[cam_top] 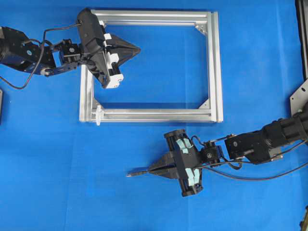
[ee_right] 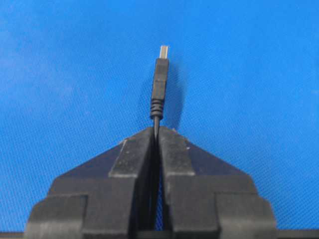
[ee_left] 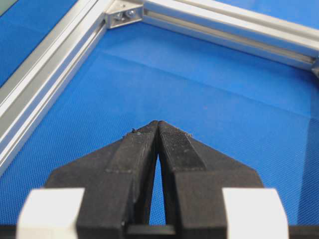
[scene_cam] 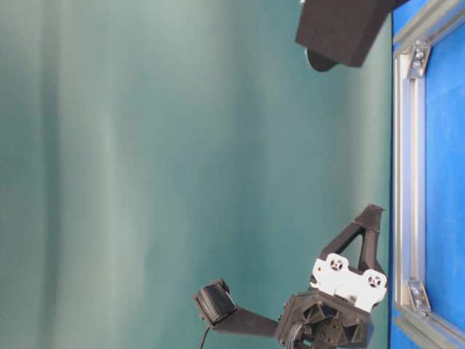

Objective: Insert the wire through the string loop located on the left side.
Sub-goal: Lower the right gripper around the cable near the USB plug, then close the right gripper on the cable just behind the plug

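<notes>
A: How far along is this?

B: Early, I'd say. The right end effector (ee_right: 156,130) is clamped on the wire (ee_right: 156,121) just behind the plug (ee_right: 159,79), which sticks out ahead of the fingertips. That pickup is the only step that looks done.

A: Where is that in the scene?

B: Overhead, the right end effector (cam_top: 153,169) sits over the blue tabletop (cam_top: 57,183) on the near side of the frame (cam_top: 217,67), pointing left, with the plug (cam_top: 137,173) at its tip. The rest of the wire (cam_top: 269,177) trails off to the right, out of view.

A: And the loop?

B: The loop (cam_top: 98,114) is a small white tie at the left end of the frame's near bar. The plug is well apart from it, nearer to us and to the right, so nothing has been threaded yet.

A: What's the left arm doing?

B: The left end effector (ee_left: 157,124) is closed on nothing, fingertips pressed together. Overhead, it (cam_top: 136,49) hangs over the inside of the frame near the far-left corner, pointing right. It isn't touching the loop.

A: So what's left?

B: Nearly everything, by my reading: carry the plug to the loop, line it up with that small ring, and push it through. Whether the left arm will steady the loop, I can't say.
</notes>
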`<action>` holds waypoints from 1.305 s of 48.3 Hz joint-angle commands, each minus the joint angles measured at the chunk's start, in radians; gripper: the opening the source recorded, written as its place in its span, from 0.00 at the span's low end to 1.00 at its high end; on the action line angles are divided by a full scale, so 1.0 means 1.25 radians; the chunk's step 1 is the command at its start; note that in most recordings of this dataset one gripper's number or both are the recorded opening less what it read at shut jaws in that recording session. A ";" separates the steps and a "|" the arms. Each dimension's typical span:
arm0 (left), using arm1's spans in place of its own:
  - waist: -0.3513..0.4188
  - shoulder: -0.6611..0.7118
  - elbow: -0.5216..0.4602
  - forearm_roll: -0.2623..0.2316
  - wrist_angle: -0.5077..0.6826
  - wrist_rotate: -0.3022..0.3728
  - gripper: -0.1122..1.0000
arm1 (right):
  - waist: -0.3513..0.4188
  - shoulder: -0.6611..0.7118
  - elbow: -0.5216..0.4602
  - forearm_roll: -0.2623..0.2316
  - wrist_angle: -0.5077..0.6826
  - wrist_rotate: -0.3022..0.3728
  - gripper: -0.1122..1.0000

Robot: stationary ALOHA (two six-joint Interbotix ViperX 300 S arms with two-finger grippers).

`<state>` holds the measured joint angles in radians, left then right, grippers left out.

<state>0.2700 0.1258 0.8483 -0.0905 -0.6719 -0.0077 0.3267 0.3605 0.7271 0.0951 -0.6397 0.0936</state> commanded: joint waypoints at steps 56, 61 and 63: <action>0.001 -0.027 0.005 0.001 -0.007 -0.001 0.10 | 0.002 -0.182 -0.004 -0.001 0.112 -0.010 0.11; 0.000 -0.028 0.005 0.001 -0.007 -0.002 0.10 | 0.002 -0.180 -0.004 -0.001 0.112 -0.010 0.11; 0.000 -0.028 0.005 0.002 -0.007 -0.002 0.10 | 0.004 -0.180 -0.004 -0.001 0.112 -0.010 0.11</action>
<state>0.2700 0.1227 0.8621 -0.0905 -0.6719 -0.0092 0.3267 0.1657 0.7302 0.0951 -0.4970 0.0828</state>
